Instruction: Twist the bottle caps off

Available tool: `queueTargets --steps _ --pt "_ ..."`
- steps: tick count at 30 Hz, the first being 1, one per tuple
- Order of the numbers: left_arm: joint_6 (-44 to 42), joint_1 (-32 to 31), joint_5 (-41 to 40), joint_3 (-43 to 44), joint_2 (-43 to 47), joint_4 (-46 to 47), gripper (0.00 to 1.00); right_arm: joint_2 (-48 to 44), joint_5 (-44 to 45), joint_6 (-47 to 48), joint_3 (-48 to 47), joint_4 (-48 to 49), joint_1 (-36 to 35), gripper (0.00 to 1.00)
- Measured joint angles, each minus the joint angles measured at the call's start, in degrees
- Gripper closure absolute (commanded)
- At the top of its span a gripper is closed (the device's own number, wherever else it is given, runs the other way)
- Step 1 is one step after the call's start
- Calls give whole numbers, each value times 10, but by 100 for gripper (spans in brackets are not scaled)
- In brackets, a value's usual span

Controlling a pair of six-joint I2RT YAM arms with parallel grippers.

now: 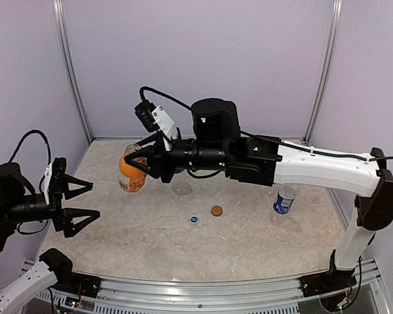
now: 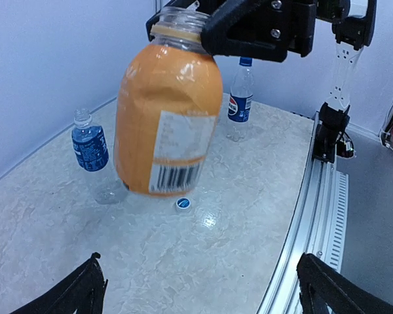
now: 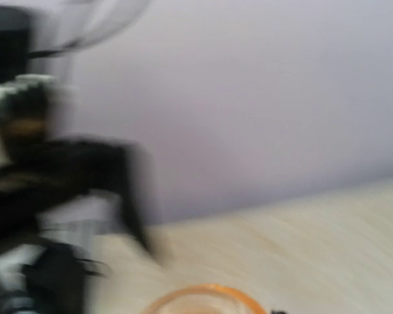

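Note:
The short orange bottle has no cap and hangs tilted at the back left. My right gripper is shut on its neck. The left wrist view shows the orange bottle close up, with the right gripper clamped at its rim. The blurred right wrist view shows only its orange rim. My left gripper is open and empty, to the left of the bottle, with its fingers spread wide. One blue-label bottle stands behind my right gripper. Another blue-label bottle with a blue cap stands at the right.
A blue cap and a brown-orange cap lie loose on the table's middle. The blue cap also shows in the left wrist view. The right arm spans the table from right to left. A metal rail edges the table.

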State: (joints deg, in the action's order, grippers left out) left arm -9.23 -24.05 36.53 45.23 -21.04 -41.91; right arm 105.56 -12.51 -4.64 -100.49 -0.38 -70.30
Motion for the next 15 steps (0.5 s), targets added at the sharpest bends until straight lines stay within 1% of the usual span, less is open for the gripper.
queueTargets --steps 2,4,7,10,12,15 --pt "17 9 -1 -18 14 6 1 -61 87 -15 65 -18 15 100" --pt "38 19 -2 -37 29 13 1 -103 148 -29 109 -24 44 100" --pt "79 37 -2 -65 46 30 1 -153 240 -55 181 -27 106 100" --pt "127 58 -5 -88 56 46 1 -145 302 -64 218 -17 164 100" --pt "157 73 -17 -99 61 60 1 -121 331 -63 228 -7 193 100" --pt "207 106 -55 -116 72 85 1 -62 354 -57 229 17 224 100"
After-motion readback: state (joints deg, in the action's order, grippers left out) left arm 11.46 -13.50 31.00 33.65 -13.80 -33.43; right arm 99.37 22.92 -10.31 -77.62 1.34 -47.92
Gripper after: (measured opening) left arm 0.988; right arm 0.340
